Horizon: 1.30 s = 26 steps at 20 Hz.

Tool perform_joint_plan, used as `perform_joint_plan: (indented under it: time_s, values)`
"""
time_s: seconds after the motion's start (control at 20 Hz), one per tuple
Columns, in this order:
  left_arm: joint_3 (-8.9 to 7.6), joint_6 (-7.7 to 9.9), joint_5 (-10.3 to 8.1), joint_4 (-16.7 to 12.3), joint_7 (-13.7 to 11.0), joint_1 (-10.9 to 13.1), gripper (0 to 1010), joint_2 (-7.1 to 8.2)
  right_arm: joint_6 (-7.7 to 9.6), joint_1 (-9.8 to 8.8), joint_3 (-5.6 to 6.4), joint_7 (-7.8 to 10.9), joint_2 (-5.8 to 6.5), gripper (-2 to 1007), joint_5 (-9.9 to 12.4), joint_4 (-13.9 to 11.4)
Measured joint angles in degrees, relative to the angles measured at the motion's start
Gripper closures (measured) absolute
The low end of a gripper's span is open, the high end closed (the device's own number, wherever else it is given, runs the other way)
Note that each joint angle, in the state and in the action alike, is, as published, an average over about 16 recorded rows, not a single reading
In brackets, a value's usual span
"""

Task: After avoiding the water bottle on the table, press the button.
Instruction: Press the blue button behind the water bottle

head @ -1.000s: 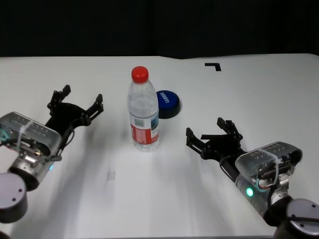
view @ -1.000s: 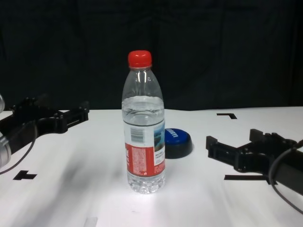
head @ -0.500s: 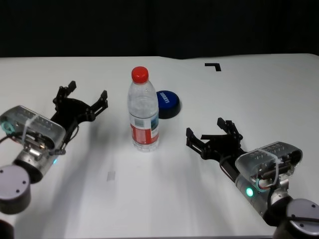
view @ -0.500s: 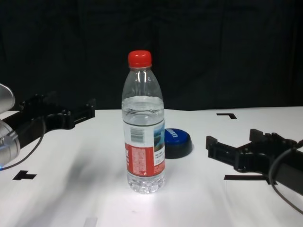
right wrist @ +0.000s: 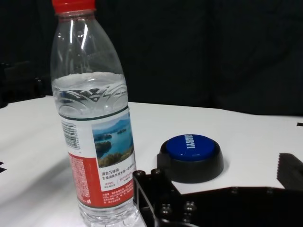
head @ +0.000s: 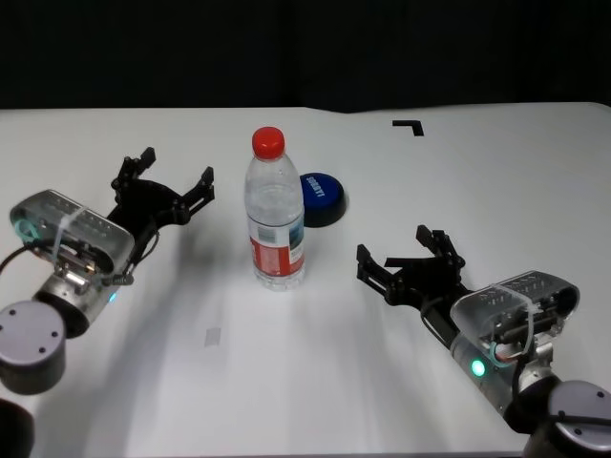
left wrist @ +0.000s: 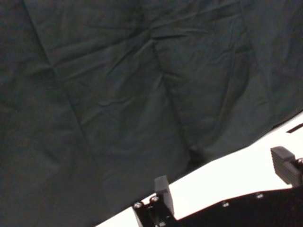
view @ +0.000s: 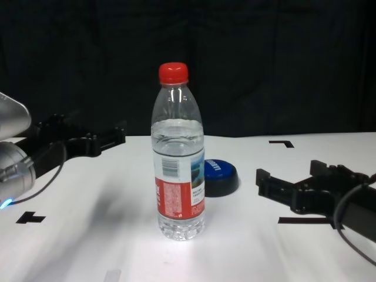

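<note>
1. The button (head: pixel 321 197), a low blue dome with small white lettering on a black base, sits on the white table (head: pixel 496 181) near mid-table, just behind the water bottle (head: pixel 275 215) at about 1 o'clock from it and close to it; whether the two touch cannot be told.
2. The water bottle stands upright, clear plastic with a red cap and a red, white and blue label, water reaching to its shoulder.
3. The left arm reaches in from 8 o'clock of the bottle, forearm angled toward the table's far side; the left gripper (head: pixel 164 181) hovers at about 9 o'clock of the bottle, near it but apart, fingers spread wide and holding nothing.
4. The right arm lies low from 5 o'clock; the right gripper (head: pixel 409 256) sits at about 4 o'clock of the bottle, well apart from the button, fingers likewise spread and empty.
5. Black tape marks (view: pixel 30 218) dot the table, with a corner mark at the far right.
</note>
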Motion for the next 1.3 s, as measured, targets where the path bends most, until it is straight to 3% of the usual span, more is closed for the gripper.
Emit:
perform_joint_plan:
  time_s: [1.3]
  values:
    - [3.44, -1.46, 0.54, 8.7, -1.0, -7.5, 7, -1.17, 0.00, 0.00, 0.00, 0.00, 0.00, 2, 0.0, 0.0]
